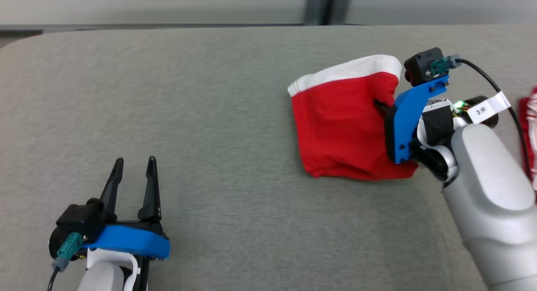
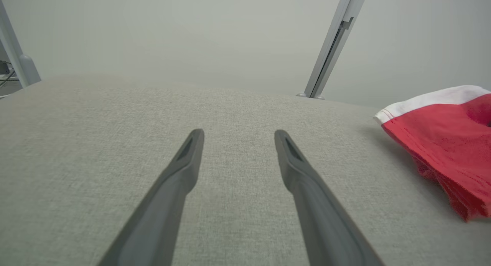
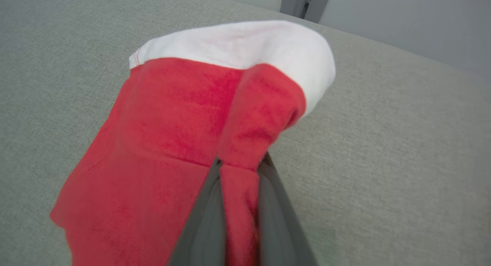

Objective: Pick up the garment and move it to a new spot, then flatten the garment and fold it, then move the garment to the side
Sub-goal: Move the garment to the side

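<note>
Moving above the near left of the gray table [image 1: 209, 115], the left gripper [image 1: 134, 162] points toward the far edge with its two fingers spread and nothing between them. The left wrist view shows bare table between the tips of the left gripper [image 2: 238, 133]. The garment [image 1: 340, 127] is well apart from it, to the right, over the far right part of the table. It is red with a white band along its far edge, and it is bunched rather than flat. In the left wrist view the garment [image 2: 441, 132] shows at the right edge, high at the band and sloping down toward its near end. The right gripper [image 1: 381, 106] reaches into the garment's right side, its fingers mostly hidden by it. In the right wrist view the right gripper [image 3: 239, 162] is clenched on a red fold of the garment [image 3: 161, 143]. The fold is pinched between the two fingers and the white band lies beyond their tips. Farther right, at the picture's edge, lies another red and white cloth [image 1: 530, 131].
</note>
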You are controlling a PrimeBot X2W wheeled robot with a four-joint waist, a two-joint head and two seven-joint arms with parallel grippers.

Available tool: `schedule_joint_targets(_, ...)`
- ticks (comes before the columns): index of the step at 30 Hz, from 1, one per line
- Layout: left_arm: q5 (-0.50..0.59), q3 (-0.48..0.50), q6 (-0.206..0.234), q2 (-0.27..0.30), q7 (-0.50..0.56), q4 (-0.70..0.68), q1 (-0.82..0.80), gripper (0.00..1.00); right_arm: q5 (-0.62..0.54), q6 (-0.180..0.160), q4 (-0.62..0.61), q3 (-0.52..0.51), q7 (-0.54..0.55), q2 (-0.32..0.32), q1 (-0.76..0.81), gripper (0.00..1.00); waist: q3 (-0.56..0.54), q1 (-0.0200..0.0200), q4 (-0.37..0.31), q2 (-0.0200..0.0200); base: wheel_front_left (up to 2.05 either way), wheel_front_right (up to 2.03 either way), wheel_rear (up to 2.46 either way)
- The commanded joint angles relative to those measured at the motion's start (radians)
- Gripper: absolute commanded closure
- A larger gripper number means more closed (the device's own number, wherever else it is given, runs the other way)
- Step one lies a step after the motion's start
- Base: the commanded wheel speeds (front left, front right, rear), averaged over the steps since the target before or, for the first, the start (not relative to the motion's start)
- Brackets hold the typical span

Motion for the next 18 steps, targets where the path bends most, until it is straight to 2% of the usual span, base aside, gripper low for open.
schedule_joint_targets(1, 0.003, 0.006, -0.005, 0.003, -0.004, -0.006, 0.006, 0.00, 0.019, 0.000, -0.020, 0.027, 0.007, -0.028, -0.009, 1.00, -0.055, 0.0000, -0.071, 0.0000, 0.00, 0.00, 0.00)
schedule_joint_targets(4, 0.006, 0.012, -0.006, 0.005, -0.004, -0.014, 0.005, 0.00, 0.079, 0.000, -0.089, 0.111, 0.016, -0.114, -0.012, 1.00, -0.057, 0.0000, -0.139, 0.0000, 0.00, 0.00, 0.00)
schedule_joint_targets(8, 0.013, -0.007, -0.007, 0.003, -0.004, -0.020, -0.014, 0.00, 0.122, 0.000, -0.104, 0.116, -0.010, -0.216, -0.019, 1.00, -0.035, 0.0000, -0.201, 0.0000, 0.00, 0.00, 0.00)
schedule_joint_targets(18, 0.036, -0.057, -0.008, 0.067, 0.035, -0.075, -0.110, 0.00, 0.112, 0.000, -0.066, 0.203, -0.214, -0.475, -0.084, 1.00, 0.156, 0.0000, -0.231, 0.0000, 0.00, 0.00, 0.00)
